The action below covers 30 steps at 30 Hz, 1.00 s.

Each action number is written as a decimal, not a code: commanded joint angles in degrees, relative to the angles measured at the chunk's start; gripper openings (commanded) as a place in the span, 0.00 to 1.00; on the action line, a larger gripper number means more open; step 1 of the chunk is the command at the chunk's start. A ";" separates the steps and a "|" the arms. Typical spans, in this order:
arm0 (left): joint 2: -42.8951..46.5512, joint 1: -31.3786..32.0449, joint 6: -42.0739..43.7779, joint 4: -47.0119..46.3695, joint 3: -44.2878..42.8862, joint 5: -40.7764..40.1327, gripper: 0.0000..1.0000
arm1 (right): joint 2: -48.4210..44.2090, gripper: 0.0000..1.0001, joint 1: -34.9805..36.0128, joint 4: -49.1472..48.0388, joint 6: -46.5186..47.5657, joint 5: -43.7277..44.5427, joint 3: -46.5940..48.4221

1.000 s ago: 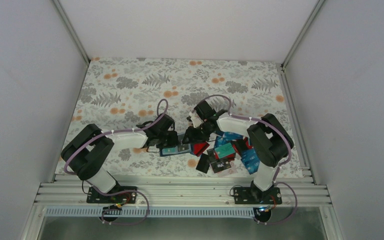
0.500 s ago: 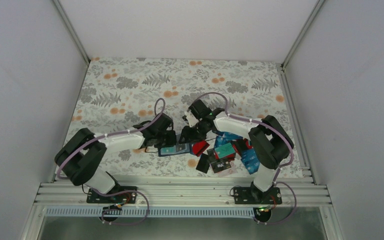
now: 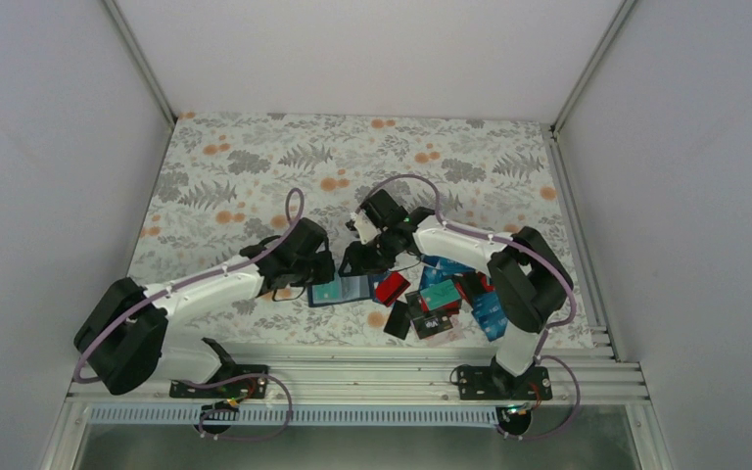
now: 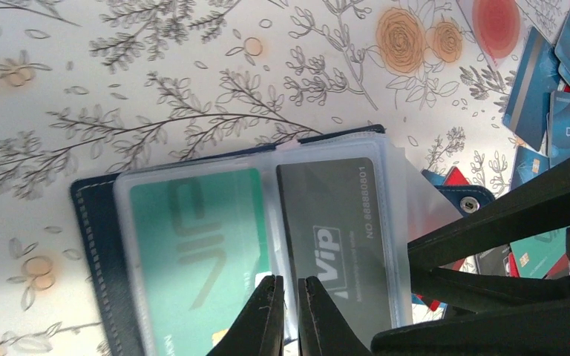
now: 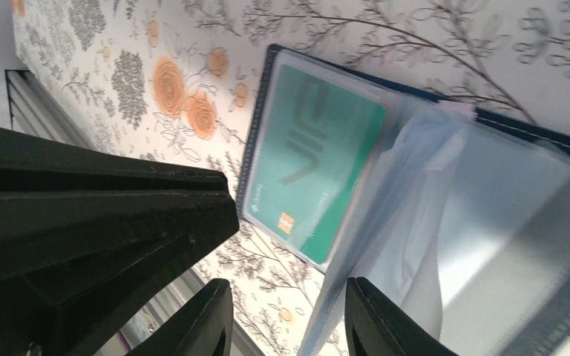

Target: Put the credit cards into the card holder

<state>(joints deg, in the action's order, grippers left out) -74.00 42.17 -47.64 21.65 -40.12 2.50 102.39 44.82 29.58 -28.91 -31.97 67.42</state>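
The card holder lies open on the floral table, just below centre of the overhead view, with both arms reaching in over it from either side. In the left wrist view its clear sleeves show a teal card beside a black card — both housed inside. The left gripper sits at the bottom of that frame with jaws clenched, tips over the seam between the two cards; whether they pinch any plastic cannot be told. The right gripper is released, jaws apart, and one sleeve stands lifted between them. The loose credit cards lie piled right of the holder — nearest ones just beside it.
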 commanded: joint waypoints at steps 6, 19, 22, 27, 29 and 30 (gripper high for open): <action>8.16 -0.33 -1.82 7.97 1.63 -5.92 0.07 | 5.33 0.42 4.22 -0.14 -1.38 -1.90 6.60; 10.62 -0.86 -1.88 8.36 3.73 -6.13 0.07 | 5.22 0.51 4.74 4.26 -0.56 6.69 6.67; 9.91 -0.85 -1.69 7.70 3.73 -5.79 0.07 | 4.02 0.51 4.44 4.95 -0.54 10.02 5.22; 8.21 -0.87 -1.09 5.72 4.36 -4.71 0.07 | 2.44 0.51 3.42 5.89 -0.47 14.02 2.18; 7.36 -0.89 -0.97 4.82 4.52 -4.19 0.07 | 1.13 0.51 2.95 5.85 -0.37 14.60 0.57; 6.99 -0.87 -0.85 4.28 4.60 -3.98 0.07 | 0.26 0.52 2.79 5.92 -0.29 14.79 -0.10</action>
<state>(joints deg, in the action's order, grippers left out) -65.84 41.52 -49.06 28.32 -36.34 -2.63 106.72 48.56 33.80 -29.93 -20.93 69.91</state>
